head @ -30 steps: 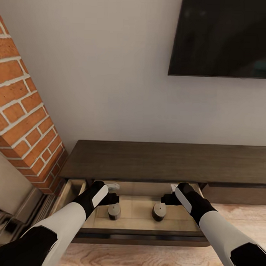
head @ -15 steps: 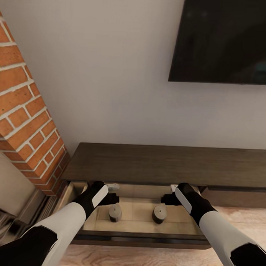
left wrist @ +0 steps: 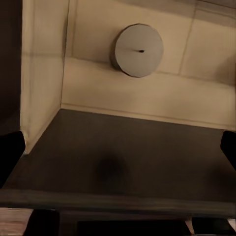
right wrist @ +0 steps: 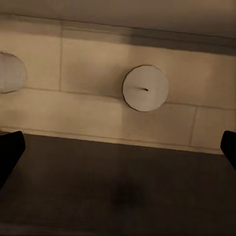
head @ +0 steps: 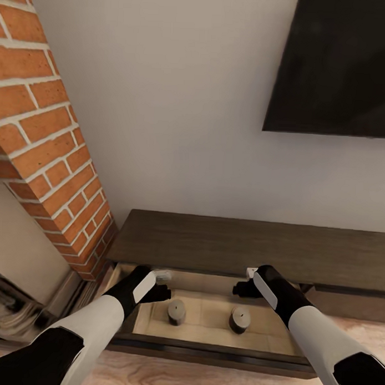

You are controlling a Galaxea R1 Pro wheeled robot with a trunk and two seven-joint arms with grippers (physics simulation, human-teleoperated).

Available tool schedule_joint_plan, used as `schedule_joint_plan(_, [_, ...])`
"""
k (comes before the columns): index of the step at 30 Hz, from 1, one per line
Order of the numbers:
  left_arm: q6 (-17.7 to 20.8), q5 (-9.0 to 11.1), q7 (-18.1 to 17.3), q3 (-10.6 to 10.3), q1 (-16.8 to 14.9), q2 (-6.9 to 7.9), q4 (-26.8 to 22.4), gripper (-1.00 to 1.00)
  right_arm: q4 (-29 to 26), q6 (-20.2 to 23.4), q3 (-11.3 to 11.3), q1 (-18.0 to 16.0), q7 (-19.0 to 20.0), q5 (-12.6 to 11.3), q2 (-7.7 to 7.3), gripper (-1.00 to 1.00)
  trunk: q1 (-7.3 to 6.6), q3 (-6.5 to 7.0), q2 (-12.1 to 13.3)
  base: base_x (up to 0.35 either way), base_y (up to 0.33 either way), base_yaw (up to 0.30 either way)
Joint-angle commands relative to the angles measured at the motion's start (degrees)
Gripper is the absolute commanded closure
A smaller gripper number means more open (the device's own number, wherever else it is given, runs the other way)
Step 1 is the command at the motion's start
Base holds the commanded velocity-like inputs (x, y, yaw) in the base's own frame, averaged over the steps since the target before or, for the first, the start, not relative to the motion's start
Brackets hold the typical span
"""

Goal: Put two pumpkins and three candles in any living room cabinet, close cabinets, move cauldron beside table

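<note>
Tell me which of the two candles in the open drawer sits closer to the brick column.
The left candle, below the left gripper. The other candle stands farther along the drawer, toward the right gripper.

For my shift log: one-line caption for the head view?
Both tools, left and right, over the open cabinet drawer holding two candles.

My forearms are glossy white shells with black elbow and wrist sections; each black wrist carries a white panel and pale fittings.
</note>
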Motion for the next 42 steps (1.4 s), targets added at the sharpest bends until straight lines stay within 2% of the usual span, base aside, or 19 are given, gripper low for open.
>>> schedule_joint_plan(1, [0.08, 0.62, 0.42, -0.39, -0.03, 0.03, 0.24, -1.0, -0.12, 0.16, 0.41, -0.03, -0.5, -0.62, -0.09, -1.0, -0.23, 0.21, 0.39, 0.0, 0.0, 0.187])
schedule_joint_plan(3, [-0.31, 0.7, 0.34, -0.32, 0.01, 0.1, 0.85, -1.0, -0.12, 0.16, 0.43, -0.03, -0.5, -0.62, -0.09, -1.0, -0.67, 0.7, 1.2, 0.0, 0.0, 0.188])
schedule_joint_plan(6, [-4.66, 1.32, 0.17, 0.34, 0.13, 0.36, 3.83, -1.0, -0.12, 0.16, 0.45, -0.03, -0.5, -0.62, -0.09, -1.0, -1.33, 1.38, 2.4, 0.0, 0.0, 0.14])
schedule_joint_plan(10, [-6.85, 1.58, 0.06, 0.54, 0.16, 0.39, 5.52, -1.0, -0.12, 0.16, 0.46, -0.03, -0.5, -0.62, -0.09, -1.0, -2.21, 2.15, 4.0, 0.0, 0.0, 0.039])
schedule_joint_plan(23, [-8.14, 1.58, 0.01, 0.43, 0.27, -0.09, 5.94, -1.0, -0.09, 0.16, 0.54, 0.06, -0.59, -0.54, -0.09, -1.0, -5.06, 4.5, 9.22, 0.0, 0.0, 0.004])
schedule_joint_plan(35, [-8.41, 1.59, 0.02, 0.54, 0.35, -0.01, 5.69, -1.0, 1.46, -0.32, 0.6, 0.06, -0.5, -0.53, -0.09, -1.0, -5.06, 4.5, 9.22, -0.022, 0.0, 0.0])
schedule_joint_plan(38, [-9.86, 1.62, 0.0, 0.54, 0.35, -0.01, 5.76, -1.0, 1.46, -0.36, 0.57, 0.06, -0.48, -0.53, -0.09, -1.0, -5.06, 4.5, 9.22, -0.27, 0.0, 0.0])
schedule_joint_plan(39, [-11.5, 1.59, -0.04, 0.48, 0.35, -0.08, 6.04, -1.0, 1.46, -0.37, 0.55, 0.06, -0.5, -0.53, -0.09, -1.0, -5.06, 4.54, 9.22, -0.076, 0.0, 0.004])
schedule_joint_plan(42, [-11.81, 1.58, -0.06, 0.46, 0.35, -0.09, 6.1, -1.0, 1.46, -0.42, 0.55, 0.06, -0.49, -0.53, -0.09, -1.0, -5.06, 4.74, 9.22, -0.071, 0.0, 0.044])
